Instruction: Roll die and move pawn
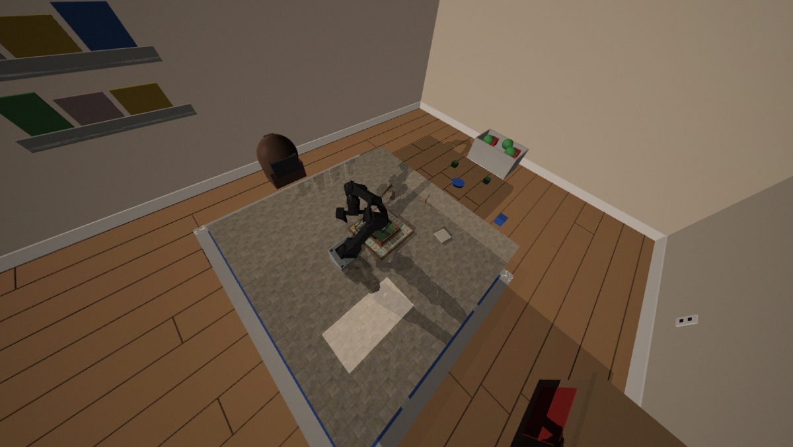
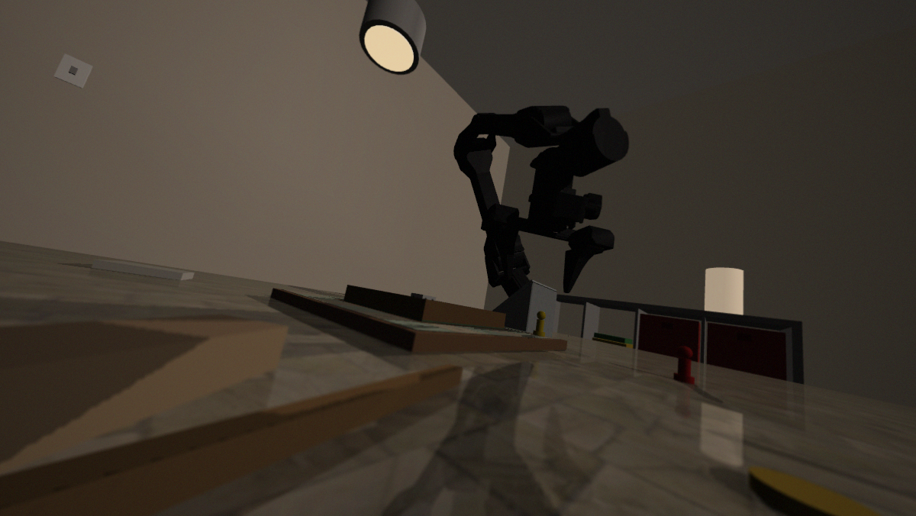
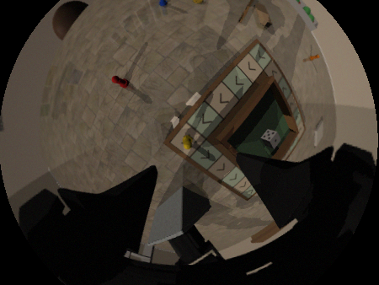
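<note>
The yellow pawn (image 1: 353,226) (image 2: 540,324) (image 3: 187,142) stands upright on the corner square of the board (image 2: 487,344) (image 3: 221,100), at its left corner in the wrist view. My gripper (image 2: 531,286) (image 3: 197,164) is open and empty, with its fingers wide apart above the pawn and not touching it. The white die (image 3: 270,137) lies in the green-floored dice tray (image 3: 248,107); its top face appears to show five pips. Black arrows mark the squares. In the top view the arm hides part of the board.
A red pawn (image 2: 684,366) (image 3: 120,82) stands off the board. A blue pawn (image 3: 162,3) is farther away. A wooden object (image 3: 262,16), an orange item (image 1: 425,200) (image 3: 312,58) and a pale flat block (image 1: 443,235) (image 2: 140,270) lie around the board.
</note>
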You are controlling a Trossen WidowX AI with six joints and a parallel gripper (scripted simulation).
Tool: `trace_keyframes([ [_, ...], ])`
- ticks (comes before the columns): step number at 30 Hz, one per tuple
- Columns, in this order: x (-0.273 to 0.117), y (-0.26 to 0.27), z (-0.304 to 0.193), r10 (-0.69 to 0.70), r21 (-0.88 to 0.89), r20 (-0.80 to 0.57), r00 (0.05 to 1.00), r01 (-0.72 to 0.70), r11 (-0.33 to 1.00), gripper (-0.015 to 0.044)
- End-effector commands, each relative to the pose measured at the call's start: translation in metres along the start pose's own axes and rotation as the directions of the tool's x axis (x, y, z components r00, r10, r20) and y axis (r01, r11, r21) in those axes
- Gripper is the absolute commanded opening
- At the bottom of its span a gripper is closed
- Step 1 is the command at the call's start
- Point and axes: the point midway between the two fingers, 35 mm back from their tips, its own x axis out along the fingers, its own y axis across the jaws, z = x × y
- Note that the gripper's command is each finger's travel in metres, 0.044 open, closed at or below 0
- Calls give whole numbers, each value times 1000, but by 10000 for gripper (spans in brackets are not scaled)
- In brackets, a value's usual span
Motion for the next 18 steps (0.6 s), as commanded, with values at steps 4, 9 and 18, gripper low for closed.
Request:
trace_keyframes([
  [4,-55,-54,-44,4,568,8,1000,-8,823,440],
  [9,-74,-76,-73,3,765,6,1000,-6,644,440],
  [18,-66,-66,-60,5,679,6,1000,-7,734,440],
])
